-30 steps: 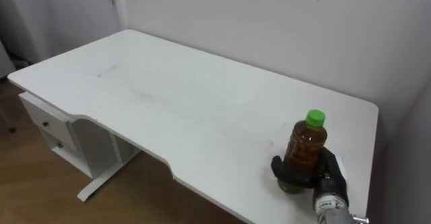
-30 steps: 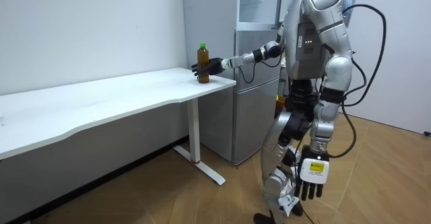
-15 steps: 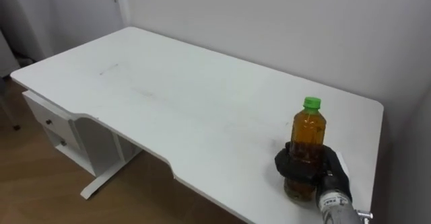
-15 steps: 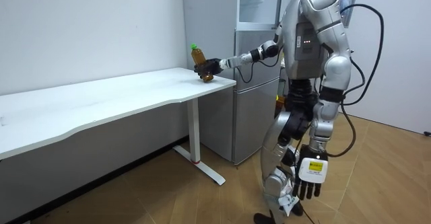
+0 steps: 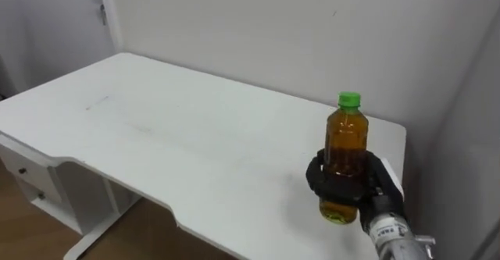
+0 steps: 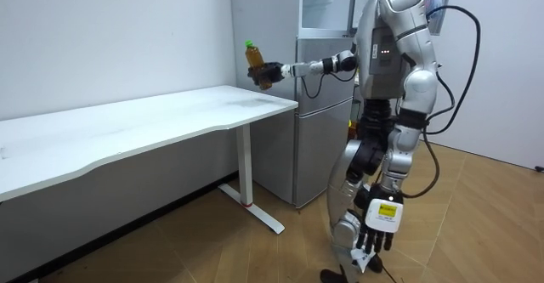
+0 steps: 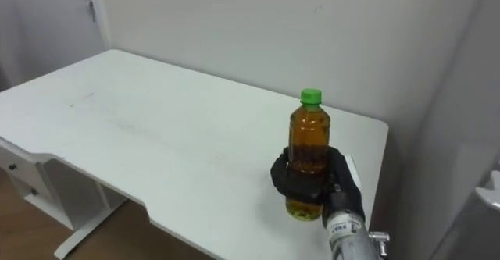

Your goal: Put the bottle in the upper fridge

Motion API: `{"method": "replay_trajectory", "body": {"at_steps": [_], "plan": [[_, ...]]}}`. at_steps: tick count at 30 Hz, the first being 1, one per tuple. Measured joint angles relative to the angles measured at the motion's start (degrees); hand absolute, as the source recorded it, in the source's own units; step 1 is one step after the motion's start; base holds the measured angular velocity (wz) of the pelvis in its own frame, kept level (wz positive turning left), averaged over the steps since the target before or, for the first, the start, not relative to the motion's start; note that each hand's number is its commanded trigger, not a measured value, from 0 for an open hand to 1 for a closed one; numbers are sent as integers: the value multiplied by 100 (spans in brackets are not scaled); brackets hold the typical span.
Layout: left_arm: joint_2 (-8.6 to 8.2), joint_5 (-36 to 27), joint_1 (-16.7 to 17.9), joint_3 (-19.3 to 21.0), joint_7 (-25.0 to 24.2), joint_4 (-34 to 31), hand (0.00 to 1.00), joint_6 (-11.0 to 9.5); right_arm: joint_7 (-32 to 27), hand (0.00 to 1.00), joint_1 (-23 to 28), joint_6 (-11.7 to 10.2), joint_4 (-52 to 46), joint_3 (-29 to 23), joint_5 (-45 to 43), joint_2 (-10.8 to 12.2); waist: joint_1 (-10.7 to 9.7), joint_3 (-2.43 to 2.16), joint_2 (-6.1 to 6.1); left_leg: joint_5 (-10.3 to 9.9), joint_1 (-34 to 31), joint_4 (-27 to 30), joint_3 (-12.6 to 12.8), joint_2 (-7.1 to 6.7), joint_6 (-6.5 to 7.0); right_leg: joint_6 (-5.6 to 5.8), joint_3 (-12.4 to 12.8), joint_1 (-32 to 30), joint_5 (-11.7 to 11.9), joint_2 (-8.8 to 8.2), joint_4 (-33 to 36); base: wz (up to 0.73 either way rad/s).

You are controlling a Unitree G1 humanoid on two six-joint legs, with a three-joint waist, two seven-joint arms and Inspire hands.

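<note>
Worktop [image 5: 156,135] right end below; your right hand [image 5: 373,188] grips the bottle [image 5: 344,143] clear of it; left hand [image 6: 375,232] hangs slack-fingered.

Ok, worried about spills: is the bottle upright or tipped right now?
Tipped. The bottle leans, green cap on top, gripped low by the right robot hand, held above the table.

Head pair: two eyes side by side on robot's head, looking down and forward over white table [image 5: 195,143] toward wall; near range, bottle [image 5: 344,154] gripped in right hand [image 5: 373,183] at lower right; both eyes share same tabletop, bottle, hand, right eye placing them slightly further left; room camera: stands well off, side-on to robot, takes in whole robot, table, fridge [image 6: 316,155] behind; shared with head pair: table, bottle, hand.
</note>
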Motion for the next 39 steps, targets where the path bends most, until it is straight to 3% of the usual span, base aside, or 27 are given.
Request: {"method": "replay_trajectory", "body": {"at_steps": [6, 11, 17, 25, 28, 33, 39], "plan": [[-8, 243, 63, 151, -1, -14, 0, -16, 126, 100, 151, 1, -723, -193, -191, -137, -199, -24, 28, 1, 286, -159, 145, 29, -7, -1, 173, 184, 1, 57, -19, -13], [-29, 256, 69, 151, -6, -2, 0, -15, 338, 100, 307, 0, -1391, -400, -176, -154, -420, -14, 55, 5, 408, -238, 291, 63, -9, -9, 385, 191, 32, 90, -19, -17], [-51, 395, 28, 155, -62, 52, 0, -16, 498, 100, 307, 62, -2082, -669, -202, -163, -671, -14, 98, 5, 484, -292, 341, 59, -8, 0, 436, 210, 44, 92, -41, -5], [-56, 509, 56, 263, 4, 174, 0, -30, 603, 100, 306, 61, -2790, -1156, -149, -317, -794, -28, 96, 15, 779, -475, 452, 66, -10, 9, 490, 391, 42, 108, -124, -4], [-56, 506, 56, 286, -8, 186, 0, -38, 590, 100, 306, 62, -2900, -1375, -151, -317, -829, -7, 52, 14, 847, -498, 506, 71, -10, 10, 550, 423, 42, 111, -140, -7], [-56, 507, 54, 624, -127, 216, 0, -64, 610, 100, 308, 62, -3042, -1665, -268, -321, -895, -15, 15, 3, 859, -533, 629, 113, -15, 27, 578, 424, 78, 145, -214, -12], [-57, 505, -17, 651, -139, 399, 0, -106, 682, 100, 312, 58, -3432, -1813, -379, -327, -1032, -23, 36, -7, 876, -538, 806, 170, -34, -7, 853, 336, 111, 207, -213, -18]]}}
